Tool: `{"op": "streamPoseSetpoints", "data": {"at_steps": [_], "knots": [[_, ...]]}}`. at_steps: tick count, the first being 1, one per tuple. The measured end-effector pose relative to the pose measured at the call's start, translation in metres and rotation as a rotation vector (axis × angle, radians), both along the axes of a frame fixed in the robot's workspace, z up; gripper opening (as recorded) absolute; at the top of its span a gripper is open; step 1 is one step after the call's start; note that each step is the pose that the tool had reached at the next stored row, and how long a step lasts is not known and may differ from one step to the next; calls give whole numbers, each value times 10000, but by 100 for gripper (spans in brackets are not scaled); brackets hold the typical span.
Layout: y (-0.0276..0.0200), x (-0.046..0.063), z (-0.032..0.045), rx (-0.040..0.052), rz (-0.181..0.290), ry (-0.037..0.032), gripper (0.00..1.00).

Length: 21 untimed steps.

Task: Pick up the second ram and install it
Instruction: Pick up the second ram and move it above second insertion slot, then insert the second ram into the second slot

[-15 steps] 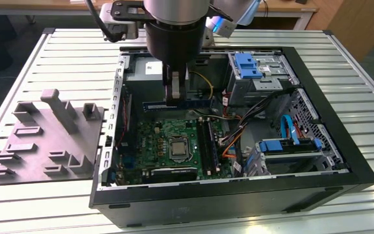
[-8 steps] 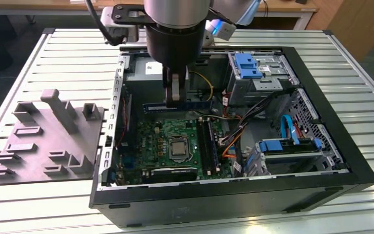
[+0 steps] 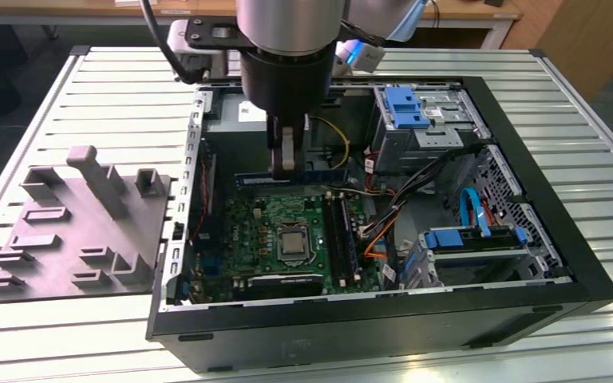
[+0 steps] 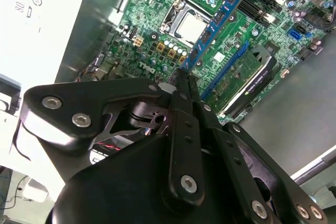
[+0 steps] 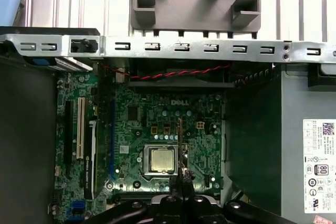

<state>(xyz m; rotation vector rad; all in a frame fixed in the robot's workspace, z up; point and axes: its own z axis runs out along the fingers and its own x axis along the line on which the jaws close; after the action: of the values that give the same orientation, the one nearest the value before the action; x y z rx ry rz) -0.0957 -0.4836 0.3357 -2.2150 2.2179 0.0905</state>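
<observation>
The arm (image 3: pixel 285 32) is a silver-grey cylinder that passes into a matt black barrel, with a light-blue cap (image 3: pixel 362 53) at one joint and a black cable (image 3: pixel 159 40) looping beside it. The gripper (image 4: pixel 184 77) is mostly black — flat linkage bars (image 4: pixel 105 103), narrow fingers (image 4: pixel 185 111) — pinned with round silver screws (image 4: pixel 189 183).
</observation>
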Motion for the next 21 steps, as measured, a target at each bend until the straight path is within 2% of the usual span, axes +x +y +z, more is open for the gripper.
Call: {"op": "streamPoseSetpoints", "data": {"at_steps": [16,21], "knots": [[0,0,-24,0,0,0,11],[0,0,-29,0,211,0,11]]}}
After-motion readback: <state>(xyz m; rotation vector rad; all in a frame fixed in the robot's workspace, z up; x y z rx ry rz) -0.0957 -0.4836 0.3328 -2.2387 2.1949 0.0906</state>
